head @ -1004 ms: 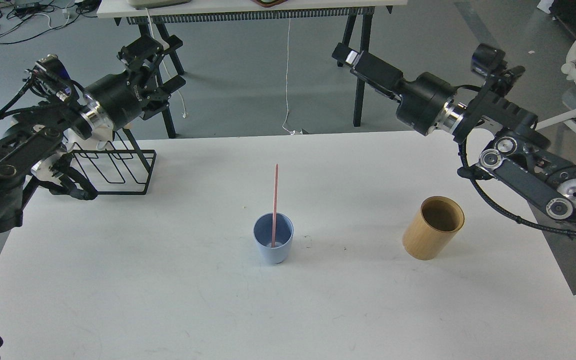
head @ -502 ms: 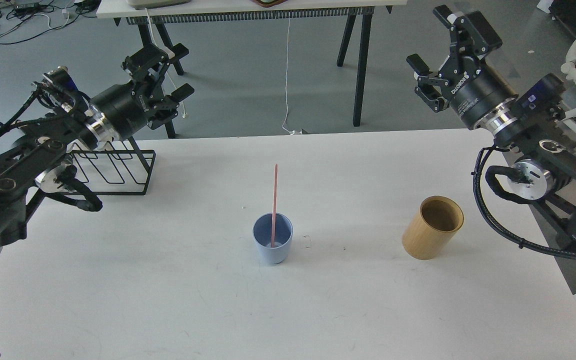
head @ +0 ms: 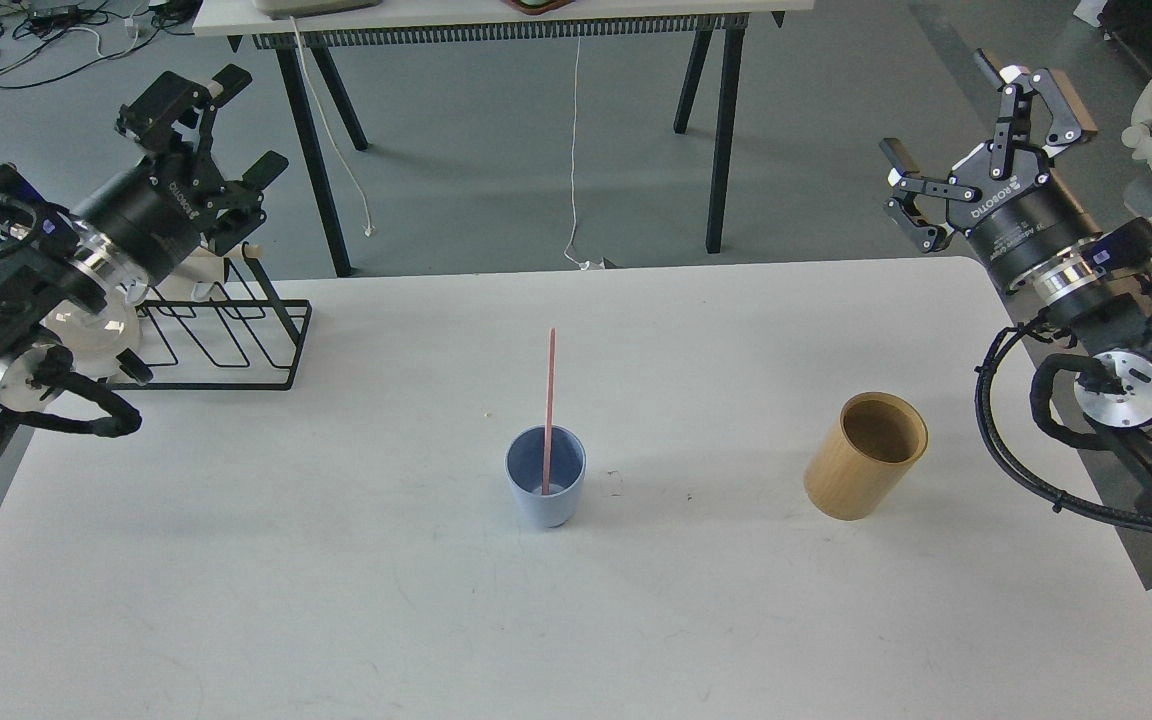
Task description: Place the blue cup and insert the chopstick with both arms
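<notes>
The pale blue cup [head: 545,489] stands upright near the middle of the white table [head: 336,560]. The thin pink chopstick [head: 549,400] stands inside it, leaning slightly and reaching well above the rim. My left gripper [head: 211,125] is open and empty, raised beyond the table's far left edge, far from the cup. My right gripper [head: 986,125] is open and empty, raised beyond the far right corner, also far from the cup.
A tan cylindrical holder [head: 867,456] stands to the right of the cup. A black wire rack [head: 226,335] sits at the far left of the table, under my left arm. Another table's legs [head: 716,120] stand on the grey floor behind.
Both arms have drawn back outward: the left gripper moved left and up, the right gripper swung right toward the table's corner. The cup and chopstick have not moved.
</notes>
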Controlling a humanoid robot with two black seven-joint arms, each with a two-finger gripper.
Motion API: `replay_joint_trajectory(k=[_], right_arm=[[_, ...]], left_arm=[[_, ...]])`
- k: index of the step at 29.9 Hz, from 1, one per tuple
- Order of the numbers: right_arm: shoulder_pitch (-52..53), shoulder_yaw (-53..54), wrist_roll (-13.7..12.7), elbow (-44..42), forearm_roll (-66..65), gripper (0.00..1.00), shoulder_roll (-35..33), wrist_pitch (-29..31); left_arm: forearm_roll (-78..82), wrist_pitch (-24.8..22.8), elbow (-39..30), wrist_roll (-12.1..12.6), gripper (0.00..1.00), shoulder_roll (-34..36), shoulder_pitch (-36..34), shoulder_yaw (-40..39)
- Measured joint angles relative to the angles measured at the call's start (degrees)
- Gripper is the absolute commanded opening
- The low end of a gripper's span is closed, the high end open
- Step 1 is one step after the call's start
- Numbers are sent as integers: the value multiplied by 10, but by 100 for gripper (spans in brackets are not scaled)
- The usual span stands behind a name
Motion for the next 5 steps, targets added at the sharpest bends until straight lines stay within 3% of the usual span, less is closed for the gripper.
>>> replay_joint_trajectory(k=[5], right_arm=[[-1,2,0,2,0,100,11,0]], left_arm=[[0,0,-30,0,100,12,23,-1]])
